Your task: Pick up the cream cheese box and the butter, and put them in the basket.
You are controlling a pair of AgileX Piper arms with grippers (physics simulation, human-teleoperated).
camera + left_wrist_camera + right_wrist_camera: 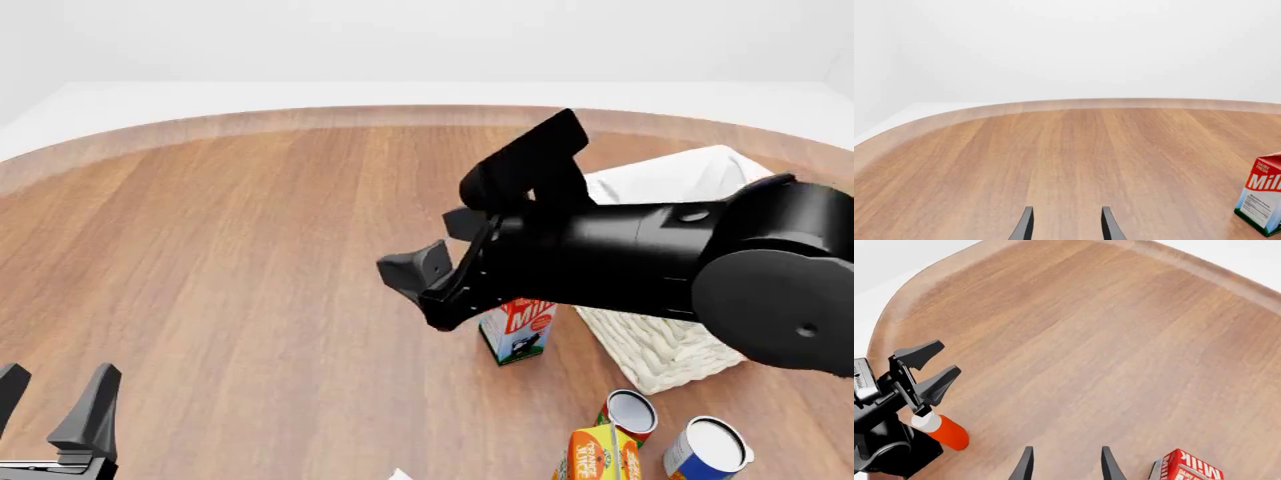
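The cream cheese box and the butter are out of view in all three frames. The basket [663, 352], cream wicker with a white cloth lining, stands at the right of the table, partly hidden behind my right arm [641, 262]. That arm reaches leftward over the milk carton. My right gripper [1066, 464] is open above bare wood with nothing between its fingers. My left gripper [60, 378] is low at the near left, also open and empty; its fingers [1026, 225] point across bare table. From the right wrist view, the left gripper [947, 357] appears at the table's edge.
A red Milk carton [518, 330] stands under my right arm, close to the basket's near-left corner. Two round tin cans [627, 412] [705, 447] and an orange-yellow carton [594, 455] sit at the near right. A red bottle with a white cap [944, 432] lies beside the left arm.
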